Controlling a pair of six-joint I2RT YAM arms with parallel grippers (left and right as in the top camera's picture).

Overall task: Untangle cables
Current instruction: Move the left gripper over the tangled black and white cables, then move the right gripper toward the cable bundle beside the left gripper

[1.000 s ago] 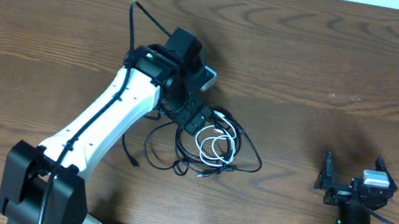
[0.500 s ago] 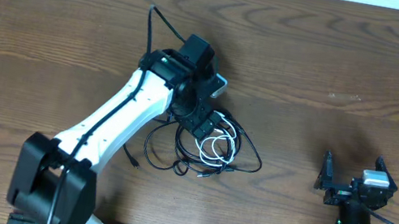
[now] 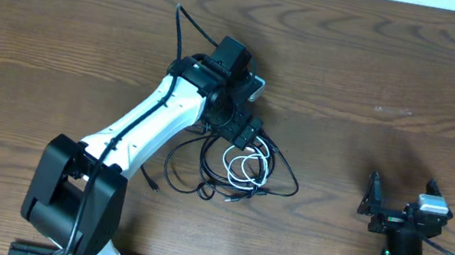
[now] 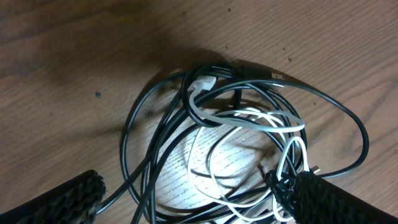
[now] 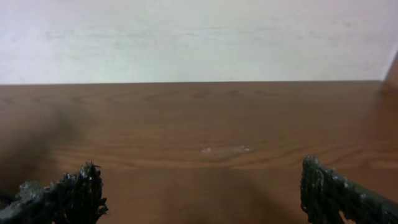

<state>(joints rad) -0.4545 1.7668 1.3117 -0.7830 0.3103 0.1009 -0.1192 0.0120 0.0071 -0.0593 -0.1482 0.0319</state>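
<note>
1. My left jaws, spread wide and gripping nothing, hang over the cables (image 4: 208, 119). The knot lies between my fingertips (image 4: 314, 196) and runs just beyond them on the bench (image 4: 62, 62).
2. Closing here would likely pinch several black loops together with the white cable (image 4: 261, 114). That would drag the whole knot and cinch it tighter.
3. Beyond the jaws, the plug (image 4: 258, 71) could snag on a crossing loop.
4. My right jaws, equally wide and empty, wait well apart from the cables.
5. A second ago my left arm stood further aside. It has swung in over the knot, and the cables appear unmoved.

Matt wood-grain table (image 3: 407, 65), glossy cables (image 4: 249, 124), seemingly rough fingers (image 4: 329, 199)
</note>
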